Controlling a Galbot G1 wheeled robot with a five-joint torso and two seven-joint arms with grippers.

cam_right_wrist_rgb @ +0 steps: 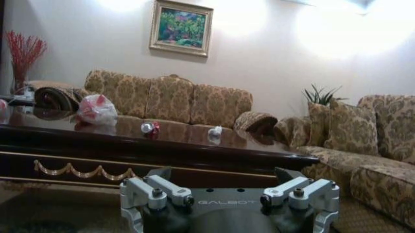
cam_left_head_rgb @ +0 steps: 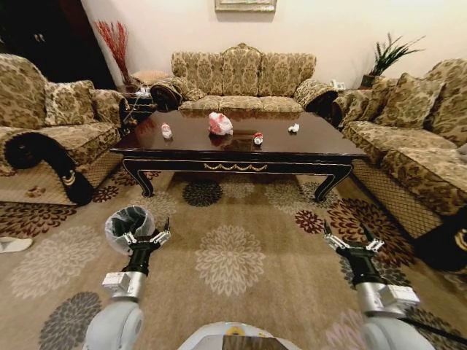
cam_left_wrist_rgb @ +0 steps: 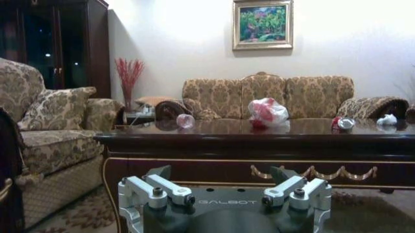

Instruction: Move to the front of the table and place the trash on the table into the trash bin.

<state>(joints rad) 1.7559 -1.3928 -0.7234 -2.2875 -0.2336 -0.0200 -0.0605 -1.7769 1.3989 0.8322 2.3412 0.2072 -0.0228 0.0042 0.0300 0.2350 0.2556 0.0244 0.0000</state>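
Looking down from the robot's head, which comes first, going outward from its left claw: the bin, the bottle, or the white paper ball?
1. The trash bin, on the carpet right beside the left gripper.
2. The bottle, on the table's left part.
3. The paper ball, on the table's far right part.

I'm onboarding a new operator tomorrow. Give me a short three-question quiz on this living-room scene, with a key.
1. True or false: the left end effector grips the pink-white plastic bag.
2. How many trash items lie on the glossy dark brown wooden coffee table?
3. Which arm is the small round dark bin with the translucent liner nearer to: A left, B right?

Key:
1. False; both it and the right end effector are open, empty, above the carpet.
2. Four: the clear plastic bottle, the bag, the crushed red-silver can, the white paper ball.
3. A.
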